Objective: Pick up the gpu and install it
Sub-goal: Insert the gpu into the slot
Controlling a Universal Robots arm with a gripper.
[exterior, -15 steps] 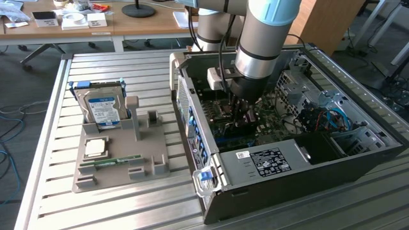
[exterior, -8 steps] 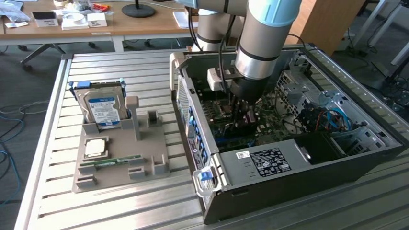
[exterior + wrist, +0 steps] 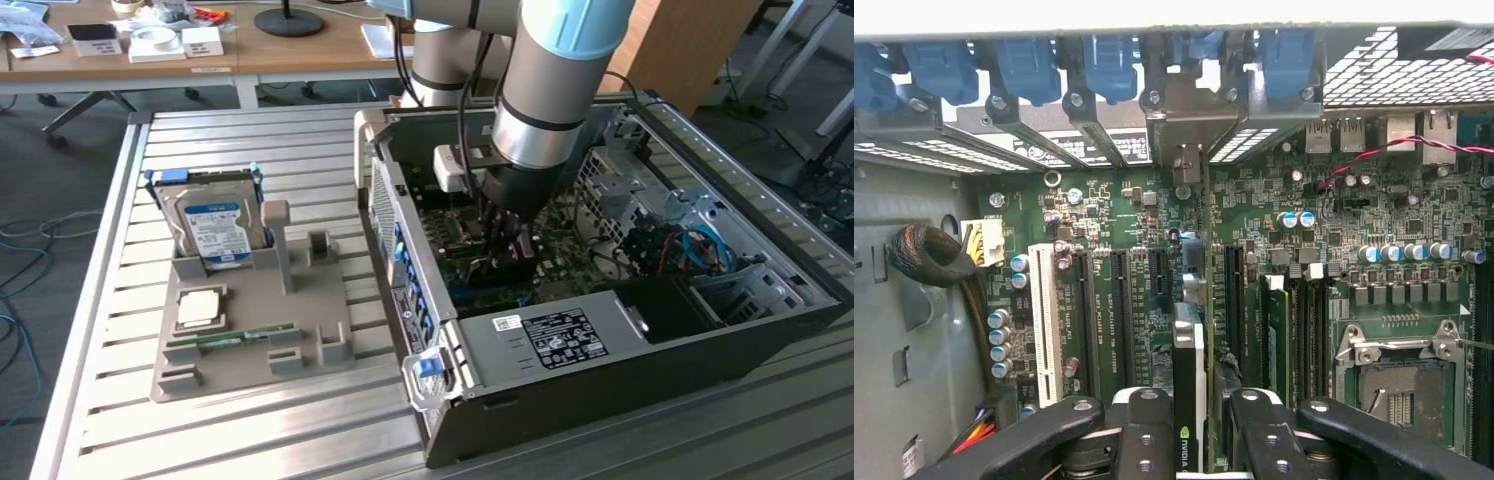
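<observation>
My gripper [image 3: 1189, 445] is shut on the gpu [image 3: 1189, 360], a thin dark card seen edge-on with a green logo, held upright between the two black fingers [image 3: 1144, 435]. The card hangs just above the green motherboard [image 3: 1114, 210], lined up along the dark expansion slots. Its far end points at the pale metal brackets of the case's rear wall [image 3: 1184, 125]. In the exterior view the arm reaches straight down into the open computer case [image 3: 787, 330], and the gripper [image 3: 505, 250] is low over the board at the case's middle.
Left of the case, a grey fixture tray [image 3: 180, 375] holds an upright hard drive [image 3: 214, 225], a square chip [image 3: 200, 305] and a RAM stick [image 3: 247, 335]. Inside the case are the power supply [image 3: 554, 340], a CPU socket [image 3: 1399, 380], a white slot [image 3: 1041, 320] and a sleeved cable bundle [image 3: 934, 260].
</observation>
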